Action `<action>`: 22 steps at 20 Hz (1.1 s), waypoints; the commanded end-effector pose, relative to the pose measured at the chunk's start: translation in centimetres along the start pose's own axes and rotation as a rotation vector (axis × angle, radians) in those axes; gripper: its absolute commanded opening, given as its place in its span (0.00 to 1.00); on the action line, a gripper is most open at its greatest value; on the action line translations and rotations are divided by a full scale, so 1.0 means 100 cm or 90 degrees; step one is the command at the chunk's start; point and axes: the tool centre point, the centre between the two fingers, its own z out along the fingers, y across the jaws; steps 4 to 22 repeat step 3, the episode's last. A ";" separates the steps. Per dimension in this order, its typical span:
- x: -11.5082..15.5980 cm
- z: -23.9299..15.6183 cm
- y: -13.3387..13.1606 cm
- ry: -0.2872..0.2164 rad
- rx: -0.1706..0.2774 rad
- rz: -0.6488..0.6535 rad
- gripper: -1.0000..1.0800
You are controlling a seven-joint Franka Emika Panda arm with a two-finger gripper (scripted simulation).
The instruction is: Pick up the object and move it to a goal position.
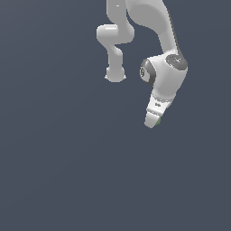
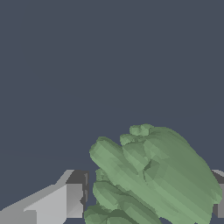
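The white pincer (image 1: 152,122) was closed around the green lumpy object (image 2: 153,179), which sat between its fingers (image 2: 72,199), peeking out at the fingertips in the exterior view.

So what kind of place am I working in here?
Apparently a bare simulated scene: only a flat dark blue-grey background, the white arm's gripper, and the lumpy green object between its fingers. No furniture shows.
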 end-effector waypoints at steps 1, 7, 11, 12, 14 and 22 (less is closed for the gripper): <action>0.005 -0.002 -0.001 0.000 0.000 0.001 0.00; 0.006 -0.002 -0.002 0.000 0.000 0.001 0.00; 0.006 -0.002 -0.002 0.000 0.000 0.001 0.00; 0.006 -0.002 -0.002 0.000 0.000 0.001 0.00; 0.006 -0.002 -0.002 0.000 0.000 0.001 0.00; 0.006 -0.002 -0.002 0.000 0.000 0.001 0.00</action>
